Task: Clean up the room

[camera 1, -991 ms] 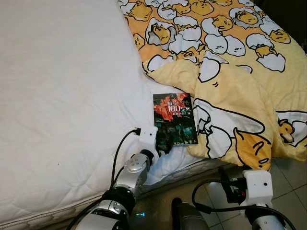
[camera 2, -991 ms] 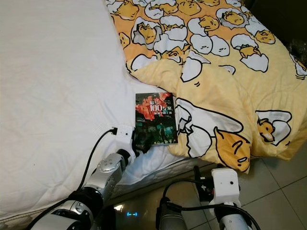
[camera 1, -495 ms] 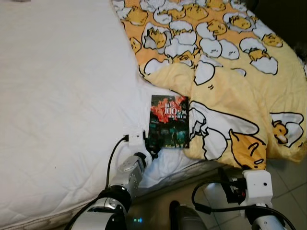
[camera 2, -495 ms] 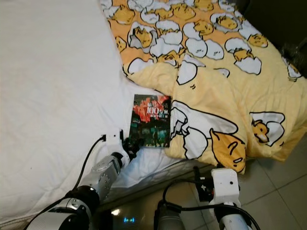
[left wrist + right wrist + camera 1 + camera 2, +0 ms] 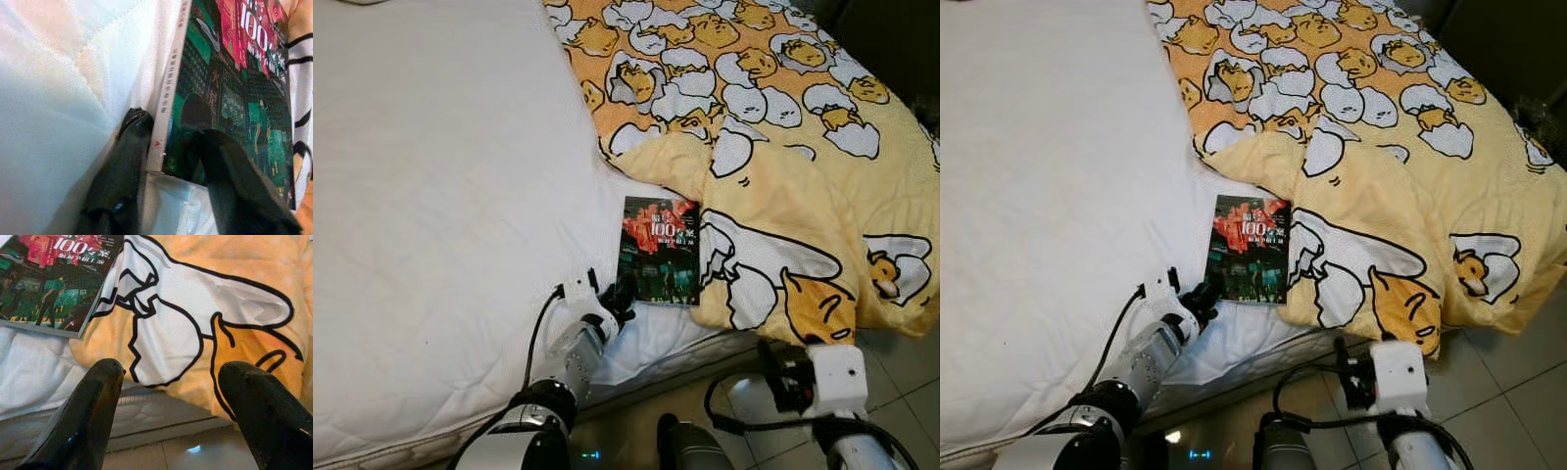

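Where the white mattress (image 5: pixel 440 196) takes up most of the head-camera scene, a yellow quilt (image 5: pixel 783 147) printed with cracked-egg cartoons lies crumpled over the bed's right side, its lower corner hanging past the bed edge toward the tiled floor (image 5: pixel 901 352). The book (image 5: pixel 660 250), dark green and red with "100" on its cover, lies flat on the bare sheet near the bed's near edge, its right side just beside the quilt's fold, perhaps touching it. The left arm reaches up from below onto the mattress, and the left tool (image 5: pixel 615 297) sits at the book's near left corner. In the left wrist view its two black fingers (image 5: pixel 122 171) are spread either side of that corner, one lying on the sheet against the spine, the other resting over the cover; the book is between them but not visibly squeezed. The right tool (image 5: pixel 171 396) hovers low off the bed edge, below the quilt's hanging corner, with its fingers spread wide apart and nothing between them, pointing at the quilt and the mattress side.
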Tool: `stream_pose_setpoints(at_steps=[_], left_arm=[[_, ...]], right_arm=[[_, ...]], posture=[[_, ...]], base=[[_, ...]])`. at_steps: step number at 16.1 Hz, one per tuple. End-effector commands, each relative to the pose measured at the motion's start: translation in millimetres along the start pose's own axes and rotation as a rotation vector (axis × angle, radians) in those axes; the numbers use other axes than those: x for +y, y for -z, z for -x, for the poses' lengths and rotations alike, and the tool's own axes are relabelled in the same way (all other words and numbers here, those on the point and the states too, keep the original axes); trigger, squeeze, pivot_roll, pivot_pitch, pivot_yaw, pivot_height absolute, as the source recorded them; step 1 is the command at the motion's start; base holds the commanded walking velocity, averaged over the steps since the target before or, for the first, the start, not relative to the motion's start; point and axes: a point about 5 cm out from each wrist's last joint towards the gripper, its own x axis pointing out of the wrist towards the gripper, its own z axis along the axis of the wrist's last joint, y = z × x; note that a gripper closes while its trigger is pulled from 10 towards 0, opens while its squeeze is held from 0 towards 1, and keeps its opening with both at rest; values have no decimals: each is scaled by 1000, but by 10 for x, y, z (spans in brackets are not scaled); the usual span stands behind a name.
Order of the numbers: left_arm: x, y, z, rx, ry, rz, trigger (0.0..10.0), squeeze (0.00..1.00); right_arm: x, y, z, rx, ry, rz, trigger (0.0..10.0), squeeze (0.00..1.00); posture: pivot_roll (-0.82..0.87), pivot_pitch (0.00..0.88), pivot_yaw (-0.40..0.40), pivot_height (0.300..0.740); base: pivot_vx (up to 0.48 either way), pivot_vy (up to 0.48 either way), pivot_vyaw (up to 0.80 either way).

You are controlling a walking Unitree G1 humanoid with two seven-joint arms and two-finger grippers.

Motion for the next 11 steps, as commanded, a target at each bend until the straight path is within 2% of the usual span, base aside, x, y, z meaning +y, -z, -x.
stream_pose_setpoints(at_steps=[1, 2, 3, 4, 7, 9, 10, 11], left_arm=[[-746, 171, -193, 72, 186, 59, 0, 0], [-767, 144, -201, 64, 200, 59, 0, 0], [-822, 67, -226, 52, 232, 41, 0, 0], [-836, 50, -233, 51, 239, 36, 0, 0], [-952, -74, -268, 31, 297, -34, 0, 0], [-927, -286, -279, -35, 313, -94, 0, 0], [-883, -444, -266, -106, 308, -152, 0, 0], [-814, -707, -214, -232, 280, -266, 0, 0]], right_arm=[[-54, 23, -27, 5, 14, 7, 10000, 0], [-64, -2, -61, -7, 21, 4, 10000, 0], [-113, -66, -205, -40, 44, -1, 10000, 0], [-130, -80, -247, -47, 51, -3, 10000, 0], [-198, -202, -495, -108, 82, -15, 10000, 0], [-250, -336, -686, -154, 94, -50, 10000, 0], [-271, -403, -754, -175, 100, -72, 10000, 0], [-295, -464, -845, -195, 108, -99, 10000, 0]], posture=[[-317, 130, -62, 740], [-316, 121, -57, 740], [-314, 73, -35, 740], [-311, 59, -28, 740], [-274, 0, -8, 740], [-237, 0, -3, 740], [-217, 0, 1, 740], [-174, 0, 5, 740]], base=[[0, 0, 0], [0, 0, 0], [0, 0, 0], [0, 0, 0], [0, 0, 0], [0, 0, 0], [0, 0, 0], [0, 0, 0]])
